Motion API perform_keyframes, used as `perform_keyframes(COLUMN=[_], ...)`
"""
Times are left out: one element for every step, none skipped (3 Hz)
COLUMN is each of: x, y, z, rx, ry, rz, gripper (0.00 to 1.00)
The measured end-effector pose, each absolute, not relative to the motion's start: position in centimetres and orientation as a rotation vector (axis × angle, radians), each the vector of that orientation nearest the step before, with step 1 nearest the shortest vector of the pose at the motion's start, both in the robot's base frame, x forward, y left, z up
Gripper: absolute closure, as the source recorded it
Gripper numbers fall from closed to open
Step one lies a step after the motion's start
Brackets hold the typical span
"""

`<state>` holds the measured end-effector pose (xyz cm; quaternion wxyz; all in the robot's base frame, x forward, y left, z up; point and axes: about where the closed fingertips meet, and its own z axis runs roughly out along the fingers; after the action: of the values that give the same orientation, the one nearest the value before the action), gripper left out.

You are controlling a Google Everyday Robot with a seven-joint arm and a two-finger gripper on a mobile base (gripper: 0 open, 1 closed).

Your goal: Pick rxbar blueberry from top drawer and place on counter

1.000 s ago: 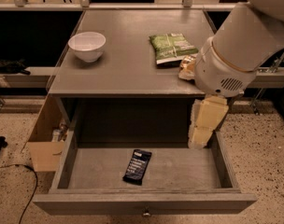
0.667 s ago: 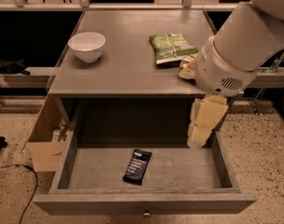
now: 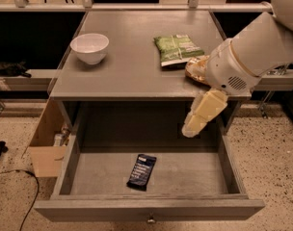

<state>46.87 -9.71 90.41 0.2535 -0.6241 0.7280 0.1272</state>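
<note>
Above drawer (image 3: pixel 194 174) back-right: gripper (image 3: pixel 191 128), open or closed can't tell; bar (image 3: pixel 141 171) flat on floor front-centre, well apart.

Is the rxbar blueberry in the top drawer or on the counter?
In: the rxbar blueberry lies flat on the top drawer floor; the gripper hangs above, apart from it.

Table (image 3: pixel 132 66) and top drawer (image 3: pixel 185 172) look matt grey wood, rxbar blueberry (image 3: pixel 141 171) wrapper glossy, claw (image 3: pixel 192 128) over drawer's right side matt cream plastic.
</note>
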Motion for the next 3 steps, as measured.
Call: perform_keyframes(x=[48.77, 48.78, 49.12], y=[-8.97, -8.85, -9.53], z=[89.05, 89.27, 88.82], rx=[-1.602, -1.609, -1.697], ry=[1.973, 1.968, 1.973], rz=[0.391, 0.385, 0.347], gripper=[0.00, 0.00, 0.00])
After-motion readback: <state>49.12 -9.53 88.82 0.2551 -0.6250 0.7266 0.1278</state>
